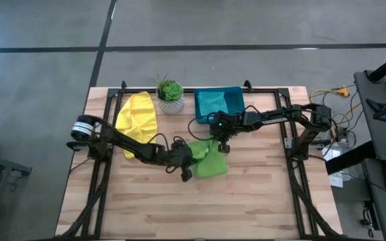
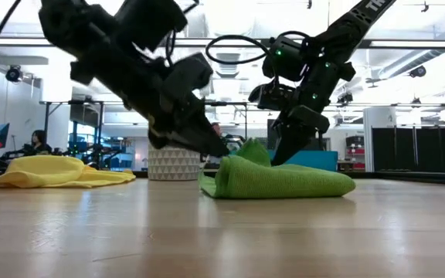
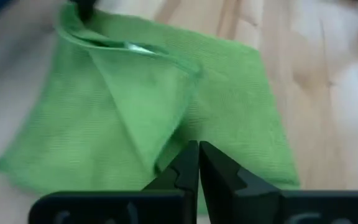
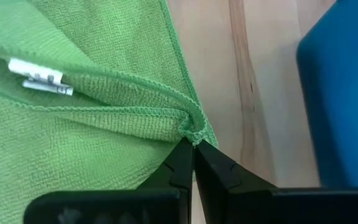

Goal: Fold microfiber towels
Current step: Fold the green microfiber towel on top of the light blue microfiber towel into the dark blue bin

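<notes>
High view: only the right gripper pinches the light green towel [image 1: 210, 162] near the middle of the table [image 1: 260, 201].
Left gripper [image 1: 185, 161] is shut and empty just above the towel; right gripper [image 4: 192, 147] is clamped on a bunched corner on its far side, just in front of the teal-blue tray [image 1: 218, 102]. The yellow towel [image 1: 137, 120] lies crumpled by the far left corner, beside a potted plant [image 1: 170, 94].
</notes>
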Controlling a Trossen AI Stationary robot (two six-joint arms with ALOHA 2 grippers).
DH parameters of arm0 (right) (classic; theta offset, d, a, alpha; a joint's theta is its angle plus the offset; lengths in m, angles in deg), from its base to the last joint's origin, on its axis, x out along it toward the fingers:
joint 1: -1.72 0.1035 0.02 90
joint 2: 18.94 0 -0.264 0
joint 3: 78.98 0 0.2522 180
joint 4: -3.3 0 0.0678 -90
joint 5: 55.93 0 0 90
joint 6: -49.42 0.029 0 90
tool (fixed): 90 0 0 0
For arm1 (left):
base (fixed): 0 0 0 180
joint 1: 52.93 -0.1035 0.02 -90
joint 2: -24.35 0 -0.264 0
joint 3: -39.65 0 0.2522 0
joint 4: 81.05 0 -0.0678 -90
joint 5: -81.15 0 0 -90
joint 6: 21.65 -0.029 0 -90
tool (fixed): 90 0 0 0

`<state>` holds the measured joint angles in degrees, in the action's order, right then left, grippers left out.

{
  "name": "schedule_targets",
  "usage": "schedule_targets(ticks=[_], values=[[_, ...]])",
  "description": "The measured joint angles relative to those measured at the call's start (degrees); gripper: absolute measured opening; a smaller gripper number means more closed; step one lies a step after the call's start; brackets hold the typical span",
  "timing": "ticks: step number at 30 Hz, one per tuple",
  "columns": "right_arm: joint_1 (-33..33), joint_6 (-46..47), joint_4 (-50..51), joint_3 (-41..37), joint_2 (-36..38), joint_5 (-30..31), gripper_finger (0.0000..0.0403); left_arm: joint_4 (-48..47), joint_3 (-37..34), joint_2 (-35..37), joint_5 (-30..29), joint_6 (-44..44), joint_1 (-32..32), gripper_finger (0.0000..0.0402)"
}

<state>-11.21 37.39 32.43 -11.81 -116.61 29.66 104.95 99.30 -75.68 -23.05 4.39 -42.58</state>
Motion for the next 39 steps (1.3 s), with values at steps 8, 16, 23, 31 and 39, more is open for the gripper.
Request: schedule_targets(ticks=[8,16,23,31,39], values=[[0.00,0.00,-1.10,-0.02,0.00,-0.01,0.0009,-3.00,-0.17,5.62,-2.38,-4.31,0.00,0.0000],[0.00,0.00,-1.08,-0.04,-0.02,-0.01,0.0009,-3.35,-0.39,4.59,0.32,-10.34,-0.44,0.0049],[-0.01,0.00,-1.06,-0.04,-0.02,-0.01,0.0009,-2.72,0.14,3.89,-2.78,-12.48,-0.91,0.0175],[-0.21,-0.01,-1.07,-0.07,-0.04,-0.05,0.0009,-1.49,4.25,-2.44,-2.70,-12.93,-1.03,0.0233],[-0.23,-0.02,-0.92,-0.20,-0.04,-0.30,0.0009,-7.77,11.28,-7.03,-9.83,-12.93,-1.09,0.0215]])
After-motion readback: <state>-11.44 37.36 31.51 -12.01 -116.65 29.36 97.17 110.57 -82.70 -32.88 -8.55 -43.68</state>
